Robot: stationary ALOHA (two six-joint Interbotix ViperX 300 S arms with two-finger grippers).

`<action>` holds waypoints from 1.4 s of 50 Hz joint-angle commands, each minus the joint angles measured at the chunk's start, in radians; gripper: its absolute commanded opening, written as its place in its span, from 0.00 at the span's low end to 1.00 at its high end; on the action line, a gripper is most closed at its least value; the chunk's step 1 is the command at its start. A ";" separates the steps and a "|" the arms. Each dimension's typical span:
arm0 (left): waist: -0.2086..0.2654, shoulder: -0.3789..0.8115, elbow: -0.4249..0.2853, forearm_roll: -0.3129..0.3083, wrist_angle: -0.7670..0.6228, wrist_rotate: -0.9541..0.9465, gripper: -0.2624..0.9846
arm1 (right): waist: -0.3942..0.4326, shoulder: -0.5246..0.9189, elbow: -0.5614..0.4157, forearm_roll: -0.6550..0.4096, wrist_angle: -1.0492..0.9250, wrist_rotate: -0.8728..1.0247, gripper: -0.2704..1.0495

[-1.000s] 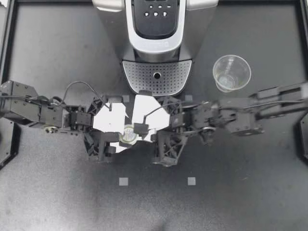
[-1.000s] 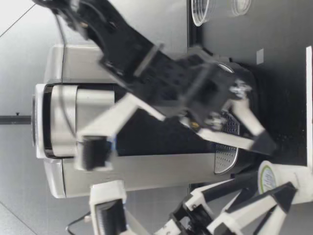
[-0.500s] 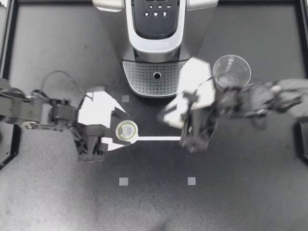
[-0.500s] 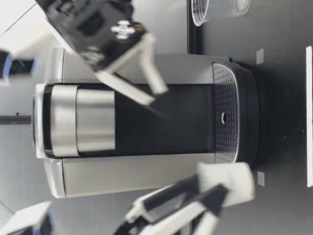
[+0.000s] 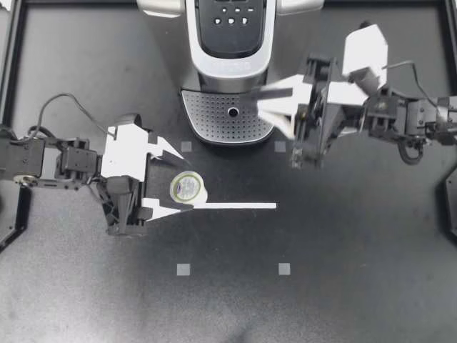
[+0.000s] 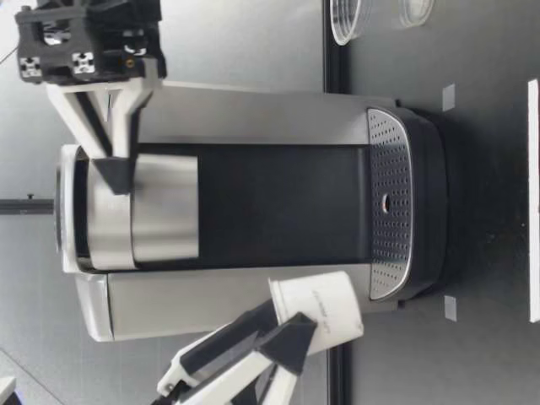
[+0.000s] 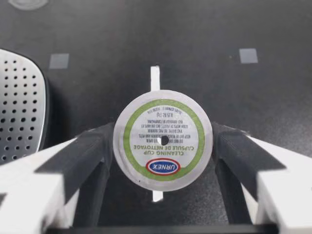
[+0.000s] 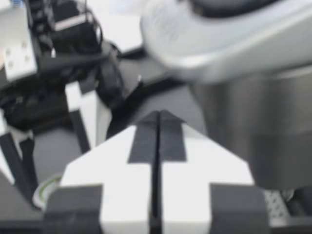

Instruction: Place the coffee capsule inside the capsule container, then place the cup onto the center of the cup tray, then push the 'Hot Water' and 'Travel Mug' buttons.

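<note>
- Standing at the first of three steps: nothing in the task reads as finished yet.
- Coffee capsule (image 5: 187, 189): out in front of the coffee machine (image 5: 230, 64), foil face up. It is pinched from two sides between the fingers of the left tool (image 5: 177, 181). The low view shows it lifted clear of the counter (image 5: 357, 286), lower than the machine's head.
- Capsule container: not visible. The silver lid (image 6: 143, 211) on the coffee machine's head looks down, so I judge it must be opened before the capsule can go in.
- Right tool (image 5: 275, 107): clenched on nothing, its fingers pressed flat together. It is raised beside the coffee machine's head, and in the low view its tip is at the silver lid. Whether it touches the lid cannot be told.
- Cup tray (image 5: 214, 114): at the foot of the coffee machine, perforated, with nothing standing on it.
- Clear plastic cup (image 6: 354, 17): on the counter beside the coffee machine and off the tray, with nothing seen inside it. From above it is hidden under the right arm.
- Buttons (image 5: 232, 16): on the coffee machine's top panel, with no tool on them; judged unpressed.
- Outstanding: capsule into its container, cup onto the tray centre, both button presses.
</note>
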State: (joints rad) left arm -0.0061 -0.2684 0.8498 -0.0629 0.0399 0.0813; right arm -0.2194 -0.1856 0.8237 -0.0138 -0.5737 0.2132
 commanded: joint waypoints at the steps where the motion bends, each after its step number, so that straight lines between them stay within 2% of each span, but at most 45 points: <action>1: -0.003 -0.020 -0.011 -0.005 -0.009 -0.002 0.67 | -0.015 -0.014 -0.012 0.002 -0.025 -0.002 0.24; 32: -0.003 -0.020 -0.009 -0.005 -0.018 -0.002 0.67 | -0.043 -0.049 -0.077 0.006 -0.169 -0.048 0.24; 70: -0.003 -0.018 0.008 -0.006 -0.066 -0.002 0.67 | -0.195 -0.063 -0.170 0.018 -0.173 -0.077 0.24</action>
State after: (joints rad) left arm -0.0077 -0.2684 0.8698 -0.0690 -0.0138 0.0798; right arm -0.3743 -0.2224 0.6857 0.0015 -0.7348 0.1365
